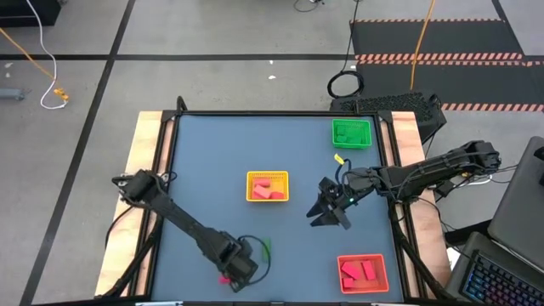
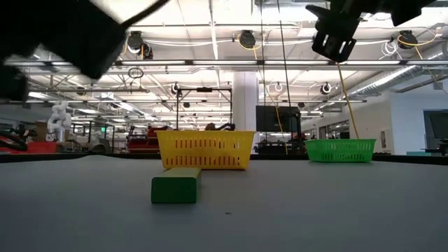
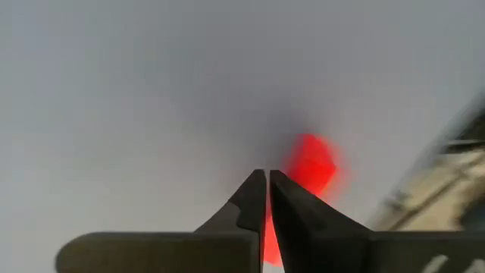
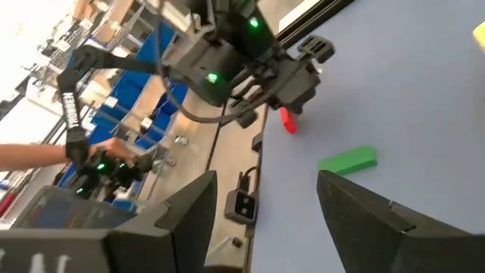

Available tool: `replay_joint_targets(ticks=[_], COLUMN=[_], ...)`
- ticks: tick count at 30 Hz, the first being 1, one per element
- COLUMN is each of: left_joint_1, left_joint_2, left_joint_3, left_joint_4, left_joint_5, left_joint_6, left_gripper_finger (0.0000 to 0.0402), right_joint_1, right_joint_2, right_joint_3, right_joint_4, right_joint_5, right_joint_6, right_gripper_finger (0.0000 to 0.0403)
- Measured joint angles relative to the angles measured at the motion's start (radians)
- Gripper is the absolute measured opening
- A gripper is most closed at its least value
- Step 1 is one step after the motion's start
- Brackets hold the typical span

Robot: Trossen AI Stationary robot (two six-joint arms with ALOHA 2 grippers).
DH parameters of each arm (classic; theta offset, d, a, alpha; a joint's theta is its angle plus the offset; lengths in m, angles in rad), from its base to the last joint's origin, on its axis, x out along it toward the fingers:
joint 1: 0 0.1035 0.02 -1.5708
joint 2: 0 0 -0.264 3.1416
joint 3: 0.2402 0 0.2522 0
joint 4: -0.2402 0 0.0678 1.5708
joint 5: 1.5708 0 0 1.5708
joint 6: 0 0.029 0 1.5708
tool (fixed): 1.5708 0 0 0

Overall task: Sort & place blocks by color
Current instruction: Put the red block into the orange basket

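Fingers [image 3: 250, 208] (dark, tapered) pinch red block [image 3: 311, 163].

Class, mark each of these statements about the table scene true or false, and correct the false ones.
1. The yellow tray holds red blocks. True.
2. The green block lies inside the green tray. False: it lies on the table, near the left gripper.
3. The left gripper's fingers are shut. True.
4. The right gripper is shut on a green block. False: it is open and holds nothing.
5. The orange tray sits in the table's middle. False: it sits near the corner by the right arm.
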Motion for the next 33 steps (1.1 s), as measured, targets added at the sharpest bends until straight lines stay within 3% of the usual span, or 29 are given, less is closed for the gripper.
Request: replay_joint_targets(ticks=[9, 14, 19, 28, 33], left_joint_1=[0.036, 0.003, -0.054, -0.099, -0.113], left_joint_2=[-0.201, -0.275, -0.287, -0.286, -0.205], left_joint_3=[0.005, 0.006, 0.006, 0.006, 0.007], left_joint_4=[-0.040, 0.015, 0.055, -0.014, -0.059], left_joint_5=[-0.127, -0.119, -0.131, -0.202, -0.203], left_joint_6=[-0.085, -0.030, 0.085, 0.240, 0.337], left_gripper_finger=[0.0004, 0.0034, 0.0094, 0.0262, 0.0336], right_joint_1=[-0.001, -0.001, -0.001, 0.000, 0.000], right_joint_2=[0.000, 0.000, 0.000, 0.000, 0.000], right_joint_3=[0.000, 0.000, 0.000, 0.000, 0.000], right_joint_4=[0.003, 0.002, 0.003, 0.002, -0.011], right_joint_5=[0.083, 0.085, 0.107, 0.107, 0.108], right_joint_6=[-0.022, -0.036, -0.035, -0.034, -0.035], right_gripper_finger=[0.0221, 0.0221, 0.0221, 0.0221, 0.0221])
